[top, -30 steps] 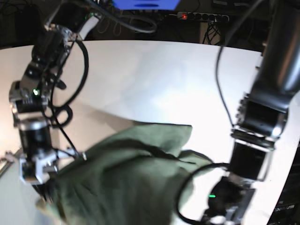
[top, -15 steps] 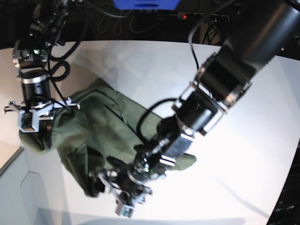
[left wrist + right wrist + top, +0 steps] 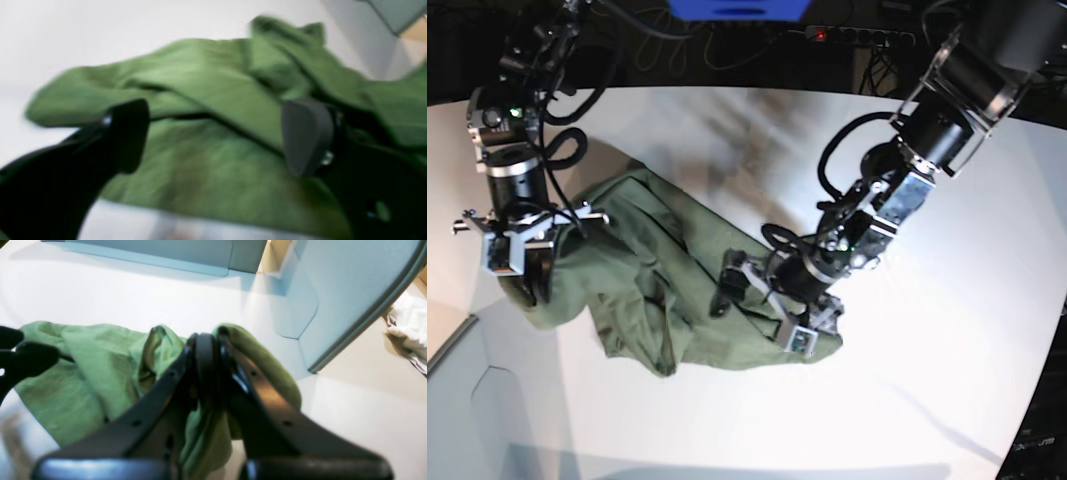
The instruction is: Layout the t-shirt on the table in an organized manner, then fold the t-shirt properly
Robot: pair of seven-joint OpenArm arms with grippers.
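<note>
The olive-green t-shirt (image 3: 637, 270) lies crumpled on the white table (image 3: 947, 300), spread from the left edge toward the middle. My right gripper (image 3: 525, 285), on the left of the base view, is shut on a bunched edge of the t-shirt (image 3: 90, 366); the right wrist view shows cloth wrapped around the closed right gripper (image 3: 208, 340). My left gripper (image 3: 762, 315) hovers low over the shirt's right end, jaws wide open. In the blurred left wrist view the left gripper (image 3: 217, 136) has nothing between its fingers (image 3: 307, 133), and the t-shirt (image 3: 213, 86) lies just below and beyond them.
A power strip (image 3: 857, 35) and cables run behind the table's far edge. Grey-blue panels (image 3: 333, 290) stand just off the table's near-left corner, with a white crumpled thing (image 3: 410, 326) on the beige floor beyond. Bare table surface stretches to the right and back.
My left gripper has opened and let go of the t-shirt, which has dropped flatter onto the table. The left arm has pulled back to the right. The right gripper still holds its edge.
</note>
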